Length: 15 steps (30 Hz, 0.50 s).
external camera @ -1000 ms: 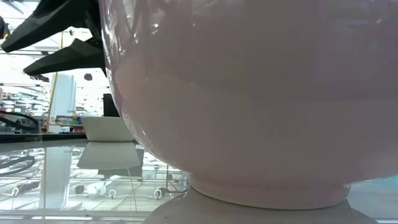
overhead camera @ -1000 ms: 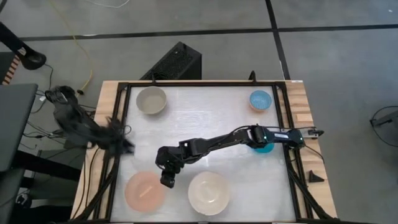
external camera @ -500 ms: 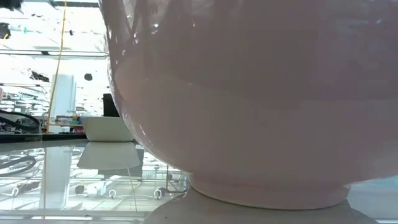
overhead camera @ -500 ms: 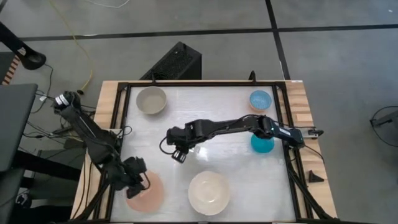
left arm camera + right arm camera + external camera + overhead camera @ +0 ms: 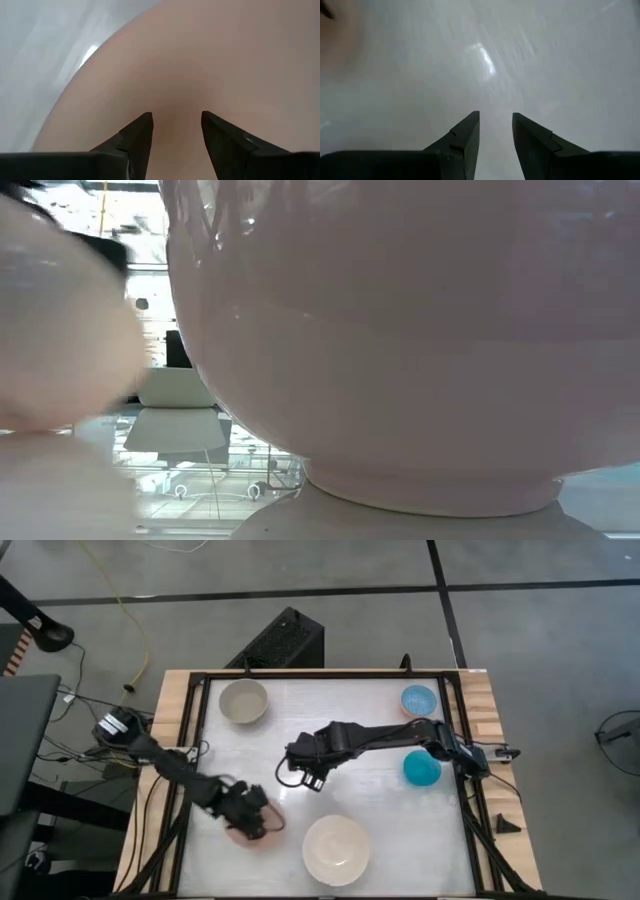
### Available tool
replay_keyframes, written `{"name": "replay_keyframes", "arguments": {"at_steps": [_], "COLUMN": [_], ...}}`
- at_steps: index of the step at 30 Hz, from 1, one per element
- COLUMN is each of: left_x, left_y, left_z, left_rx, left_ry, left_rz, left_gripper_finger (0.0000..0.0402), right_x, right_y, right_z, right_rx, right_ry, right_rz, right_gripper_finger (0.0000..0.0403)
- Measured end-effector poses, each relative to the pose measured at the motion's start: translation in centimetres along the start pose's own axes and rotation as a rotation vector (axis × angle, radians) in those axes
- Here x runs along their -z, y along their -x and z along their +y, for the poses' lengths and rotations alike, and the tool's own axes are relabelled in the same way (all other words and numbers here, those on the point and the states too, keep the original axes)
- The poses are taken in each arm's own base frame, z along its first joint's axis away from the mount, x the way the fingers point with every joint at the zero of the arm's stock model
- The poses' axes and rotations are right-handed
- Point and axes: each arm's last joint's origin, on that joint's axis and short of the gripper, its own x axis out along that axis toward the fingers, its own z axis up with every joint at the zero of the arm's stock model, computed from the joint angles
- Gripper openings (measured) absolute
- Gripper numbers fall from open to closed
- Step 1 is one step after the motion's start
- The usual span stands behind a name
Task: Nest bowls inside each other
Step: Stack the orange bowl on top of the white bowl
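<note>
- Dark and parted, the fingers of the left gripper (image 5: 250, 818) stand apart over the salmon-pink bowl (image 5: 262, 836), low and left of centre in the overhead frame; in its wrist view pink fills the space past both fingers (image 5: 137, 137), nothing pinched between them.
- The left arm reaches in from the left edge, slanting down toward that bowl.
- The right gripper (image 5: 308, 778) hangs mid-frame over bare table (image 5: 350, 700), fingers apart and empty; its arm stretches across from the right.
- Six bowls: the pink one; the cream-white bowl (image 5: 336, 847) just right of it, bottom centre; the beige-grey bowl (image 5: 243, 701) upper left; the light blue bowl (image 5: 418, 700) upper right, an orange-pink one under it; the teal bowl (image 5: 422, 769) below that.
- Only the light blue bowl is nested yet, in the orange-pink one.
</note>
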Motion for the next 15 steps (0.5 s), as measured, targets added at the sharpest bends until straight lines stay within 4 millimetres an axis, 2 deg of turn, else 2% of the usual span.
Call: {"name": "replay_keyframes", "arguments": {"at_steps": [6,11,15], "left_x": [-6.1,-10.2,-12.5], "left_y": [-1.6,-1.6,-0.9], "left_z": [2.5,5.9,8.1], "left_rx": [0.043,0.043,0.125], "left_ry": [0.025,0.054,0.046], "left_rz": [-0.167,-0.250,-0.270], "left_gripper_finger": [0.0164,0.0164,0.0164], "right_x": [1.5,2.6,3.0], "right_y": [1.0,1.6,2.9], "right_z": [1.0,2.1,2.7], "right_rx": [0.033,0.084,0.059], "right_ry": [0.023,0.047,0.064], "right_rz": [0.028,0.016,-0.051], "right_gripper_finger": [0.0147,0.0147,0.0147]}}
